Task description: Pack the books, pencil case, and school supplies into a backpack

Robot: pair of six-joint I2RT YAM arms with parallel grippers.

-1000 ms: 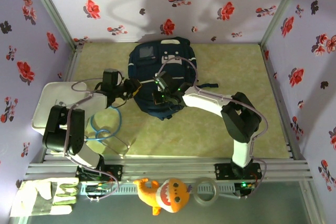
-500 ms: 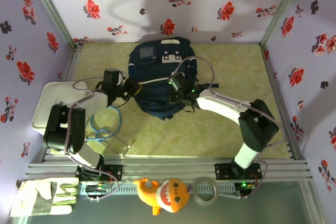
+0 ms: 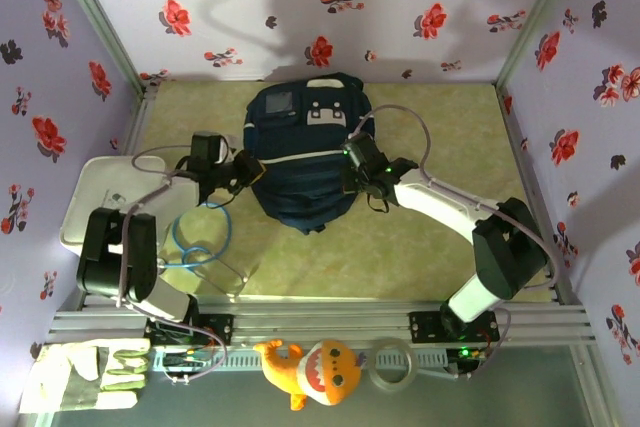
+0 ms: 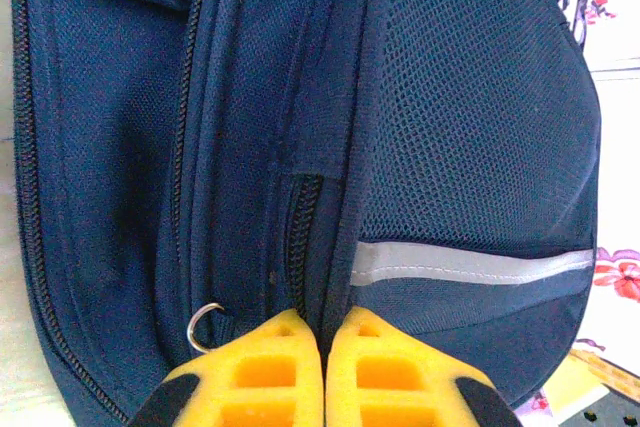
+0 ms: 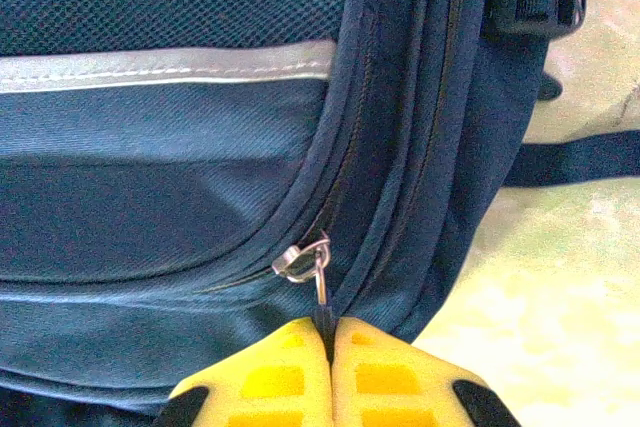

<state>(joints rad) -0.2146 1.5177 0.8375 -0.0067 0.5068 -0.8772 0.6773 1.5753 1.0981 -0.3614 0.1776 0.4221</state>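
The backpack [image 3: 300,147] is laid flat at the middle of the table [image 3: 420,247], toward the far wall, with its front pocket turned up. It is held from both flanks.

On its left side, the left gripper [image 3: 252,169] is seen pressed against the fabric. In the left wrist view its yellow fingers [image 4: 270,377] are brought together on a fold of the side seam [image 4: 325,247], beside a zip track and a small metal ring [image 4: 205,327]. 1 second ago these jaws were already shut on the bag; they have since been kept so, and the anchor has been held.

On the right side, the right gripper [image 3: 352,172] is clamped on a dark pull tab hanging from the zipper slider [image 5: 300,260], as shown in the right wrist view. Over the last second this gripper has been carried from the near middle of the bag round to its right flank, and the slider is judged to have been drawn along the track with it. Whether the compartment is thereby being opened or closed cannot be told.

A white tray [image 3: 85,197] and a blue cable loop [image 3: 195,237] are left beside the left arm.
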